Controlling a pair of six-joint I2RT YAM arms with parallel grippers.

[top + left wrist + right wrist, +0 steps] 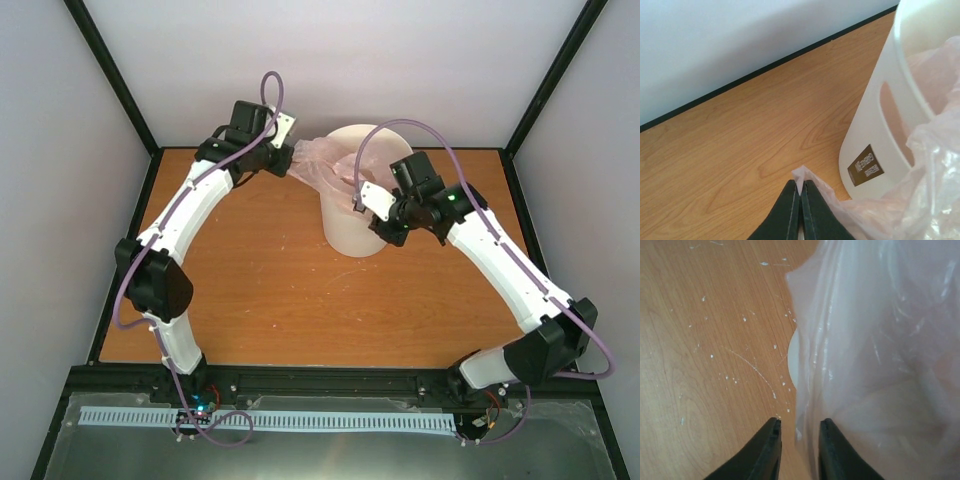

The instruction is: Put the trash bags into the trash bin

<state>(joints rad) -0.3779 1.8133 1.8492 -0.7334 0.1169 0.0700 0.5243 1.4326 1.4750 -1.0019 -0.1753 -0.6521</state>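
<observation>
Currently draped over trash bin (350, 240) mouth: pink trash bag (322, 165), long axis left-right between arms. Left gripper (800, 192) clenched on bag corner, outside bin's left wall. Right gripper (800, 427) parted, film edge in gap, at front rim, likely nearer the opening.

I see an orange-brown wood-grain table (260, 300), flecked with white specks (745, 317), enclosed by pale walls (400, 60) and black frame posts (112, 75).

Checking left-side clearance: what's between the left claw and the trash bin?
Only the pink bag, pinched in the left claw and stretching to the trash bin, over bare wood tabletop. The left wrist view shows it.
</observation>
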